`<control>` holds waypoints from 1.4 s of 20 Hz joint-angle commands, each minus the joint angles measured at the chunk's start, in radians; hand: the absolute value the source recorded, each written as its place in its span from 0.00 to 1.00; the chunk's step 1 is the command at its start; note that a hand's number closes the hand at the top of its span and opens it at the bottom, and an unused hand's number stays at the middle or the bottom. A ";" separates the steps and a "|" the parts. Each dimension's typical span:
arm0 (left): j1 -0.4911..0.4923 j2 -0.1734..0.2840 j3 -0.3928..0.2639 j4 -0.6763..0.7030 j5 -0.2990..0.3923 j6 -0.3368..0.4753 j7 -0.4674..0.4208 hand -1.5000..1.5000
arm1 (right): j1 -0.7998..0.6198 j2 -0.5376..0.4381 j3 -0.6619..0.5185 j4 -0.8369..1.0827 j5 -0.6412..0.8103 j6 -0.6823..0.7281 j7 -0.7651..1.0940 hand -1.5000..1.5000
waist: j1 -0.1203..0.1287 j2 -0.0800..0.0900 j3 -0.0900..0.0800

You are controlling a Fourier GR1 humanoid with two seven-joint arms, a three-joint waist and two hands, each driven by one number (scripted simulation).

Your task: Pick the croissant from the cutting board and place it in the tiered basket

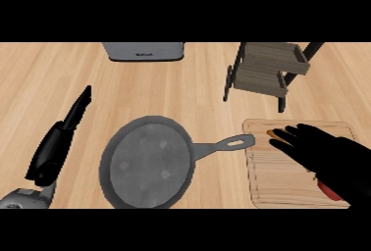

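Now: robot hand over the croissant

Right robot hand lies on the cutting board, fingers extended over the croissant at its far edge. Left robot hand rests straight-fingered on the worktop. Tiered basket stands beyond; a skillet sits between.

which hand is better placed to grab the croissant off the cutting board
Right. The right hand is already over the cutting board, fingers at the croissant. The left hand rests far across the counter, beyond the skillet.
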 commanded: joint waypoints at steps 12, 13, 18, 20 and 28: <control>0.013 -0.038 0.046 -0.013 -0.020 -0.060 -0.023 0.50 | 0.169 0.211 0.274 0.133 0.579 -0.161 0.224 0.00 | 0.013 0.006 0.002; 0.010 -0.023 0.060 -0.034 -0.028 -0.073 0.008 0.50 | 0.126 0.175 0.158 0.110 0.486 -0.073 0.195 0.00 | 0.015 0.006 0.002; 0.005 -0.073 0.077 0.038 -0.061 -0.084 -0.046 0.50 | 0.153 0.296 0.219 0.217 0.650 -0.135 0.197 0.00 | 0.016 0.007 0.001; -0.009 -0.082 0.093 0.038 -0.062 -0.092 -0.036 0.50 | 0.091 0.323 0.160 0.294 0.622 -0.082 0.153 0.00 | 0.019 0.007 0.001; -0.013 -0.150 0.065 -0.001 -0.136 -0.095 0.024 0.50 | 0.187 0.254 0.102 0.236 0.683 -0.010 0.087 0.00 | 0.012 0.006 0.001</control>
